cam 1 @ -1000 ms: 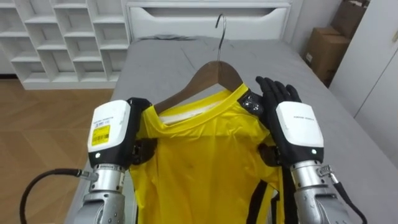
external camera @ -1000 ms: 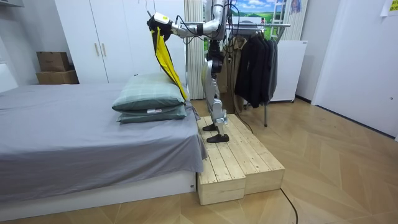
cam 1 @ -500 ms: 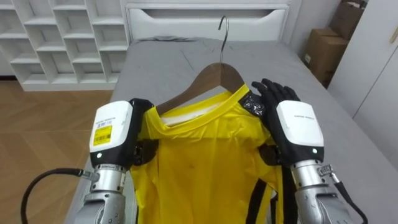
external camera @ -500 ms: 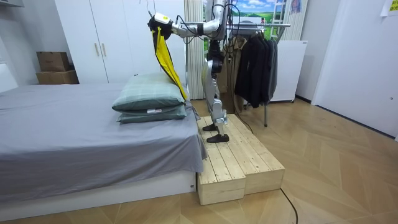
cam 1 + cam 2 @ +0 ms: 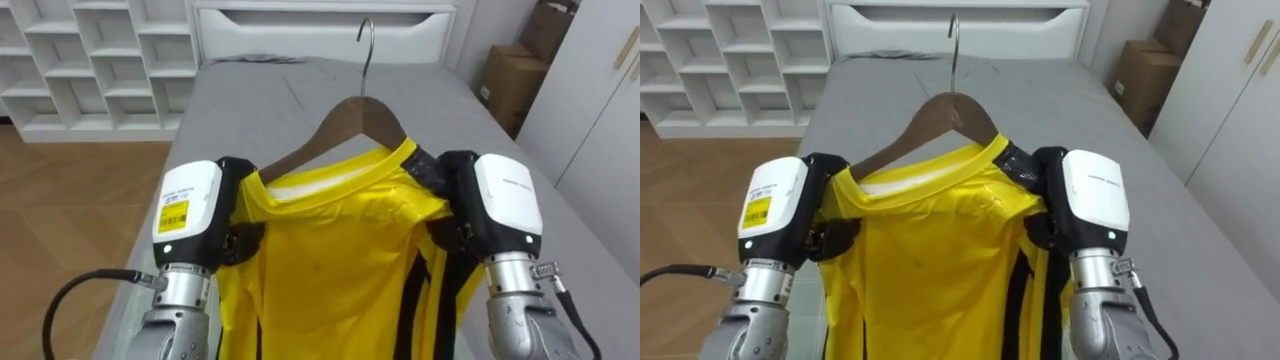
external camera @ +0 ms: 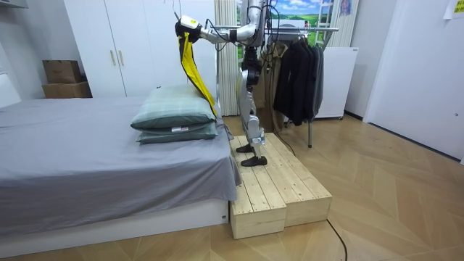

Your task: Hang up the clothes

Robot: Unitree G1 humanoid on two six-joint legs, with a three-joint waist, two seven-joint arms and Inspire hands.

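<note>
A yellow shirt (image 5: 330, 260) with black side stripes hangs on a wooden hanger (image 5: 350, 115) whose metal hook (image 5: 367, 45) points up. I hold both up in front of me above the bed. My left hand (image 5: 195, 210) is curled round the shirt's left shoulder at the hanger's end. My right hand (image 5: 500, 200) has its fingers bent down over the shirt's right shoulder and the hanger's other end. In the room view the shirt (image 6: 192, 61) hangs from my raised hands, above the pillows.
The grey bed (image 5: 300, 85) lies below, with white cube shelves (image 5: 90, 50) to the left and a cardboard box (image 5: 510, 80) to the right. I stand on a wooden platform (image 6: 279, 192) beside the bed. A clothes rack with dark garments (image 6: 297, 72) stands behind me.
My right hand's fingers were straight beside the shirt's collar and have curled down onto its right shoulder. The left hand has kept its grip.
</note>
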